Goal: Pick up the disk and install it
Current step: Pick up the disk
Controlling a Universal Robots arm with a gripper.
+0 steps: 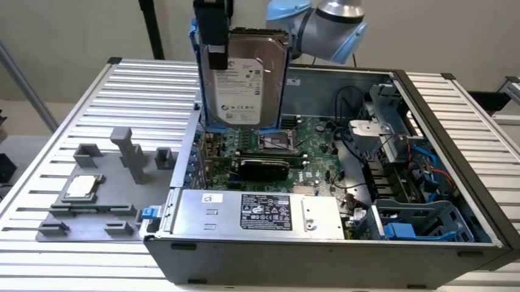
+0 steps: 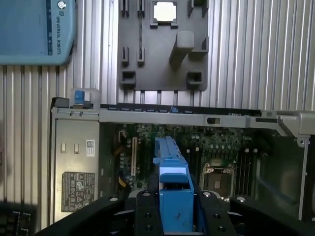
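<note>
In the exterior view the gripper hangs over the far left part of the open computer case, clamped on the disk. The disk is clear of everything else. It stands on end with its long axis vertical, its white label facing the camera and its lower edge well above the motherboard. The blue bay brackets sit in the case's near right corner, well apart from the disk (the power supply lies along the near wall between). In the wrist view the disk's blue frame shows edge-on, pinched narrowly between the black fingers, with the motherboard below. Beyond the case wall is a grey fixture plate carrying a small silver chip.
</note>
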